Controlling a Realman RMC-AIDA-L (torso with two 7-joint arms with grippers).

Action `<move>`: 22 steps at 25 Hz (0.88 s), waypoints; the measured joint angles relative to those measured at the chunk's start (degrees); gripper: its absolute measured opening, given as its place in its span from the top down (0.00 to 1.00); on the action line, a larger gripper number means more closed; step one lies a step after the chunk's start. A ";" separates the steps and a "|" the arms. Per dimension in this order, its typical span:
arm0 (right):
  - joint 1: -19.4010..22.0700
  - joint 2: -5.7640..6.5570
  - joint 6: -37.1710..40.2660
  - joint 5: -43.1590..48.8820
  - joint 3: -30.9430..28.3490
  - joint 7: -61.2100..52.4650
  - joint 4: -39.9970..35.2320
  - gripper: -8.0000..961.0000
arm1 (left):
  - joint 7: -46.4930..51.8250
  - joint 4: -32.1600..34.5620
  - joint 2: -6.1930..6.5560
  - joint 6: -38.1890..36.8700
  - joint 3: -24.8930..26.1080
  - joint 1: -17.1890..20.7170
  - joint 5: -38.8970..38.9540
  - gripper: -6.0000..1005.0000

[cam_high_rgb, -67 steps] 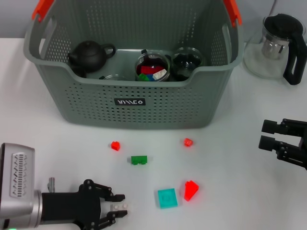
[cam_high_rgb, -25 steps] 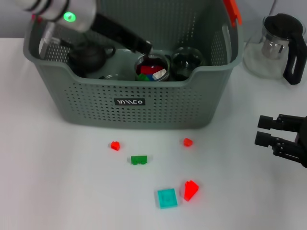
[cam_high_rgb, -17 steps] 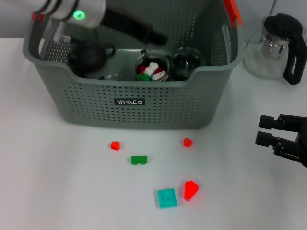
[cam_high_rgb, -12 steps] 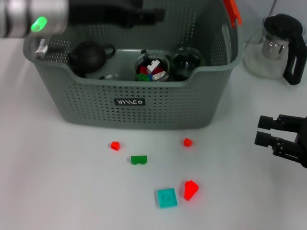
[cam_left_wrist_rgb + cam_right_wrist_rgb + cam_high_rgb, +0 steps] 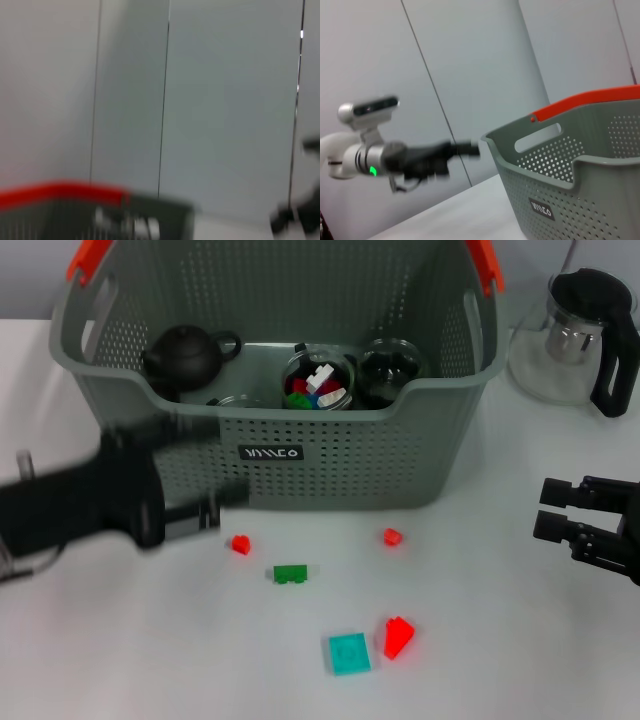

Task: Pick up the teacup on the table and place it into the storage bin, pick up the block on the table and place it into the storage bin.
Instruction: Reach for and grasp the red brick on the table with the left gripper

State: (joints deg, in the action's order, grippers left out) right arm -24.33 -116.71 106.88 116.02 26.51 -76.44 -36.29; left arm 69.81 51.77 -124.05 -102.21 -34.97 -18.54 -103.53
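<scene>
Now the left gripper (image 5: 215, 508) has swung down from the storage bin (image 5: 280, 455) toward the tabletop's left edge. It is open and empty. It could bump the bin's front wall.

The grey perforated storage bin (image 5: 300, 390) stands upright ahead of me, orange-red handle tips up. Inside it a cup (image 5: 318, 382) holds small blocks. Loose blocks lie before it: green block (image 5: 291, 573), teal block (image 5: 349, 653).

A white desk (image 5: 120, 640) is carrying the storage bin (image 5: 300, 465) and a glass teapot (image 5: 575, 340). Lying near the bin's front are two small red blocks (image 5: 240, 544), a green block (image 5: 291, 573), a teal block (image 5: 349, 653) and a red wedge (image 5: 398, 637).
</scene>
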 joint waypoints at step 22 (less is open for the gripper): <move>0.16 0.07 -0.46 0.00 0.24 -0.82 0.00 0.48 | -6.83 -15.62 -0.19 25.51 -1.85 -4.69 -17.25 0.49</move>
State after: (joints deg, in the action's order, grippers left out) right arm -24.17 -116.64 106.42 116.02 26.75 -77.26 -36.30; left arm 62.98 36.15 -124.24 -76.70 -36.82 -23.23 -120.78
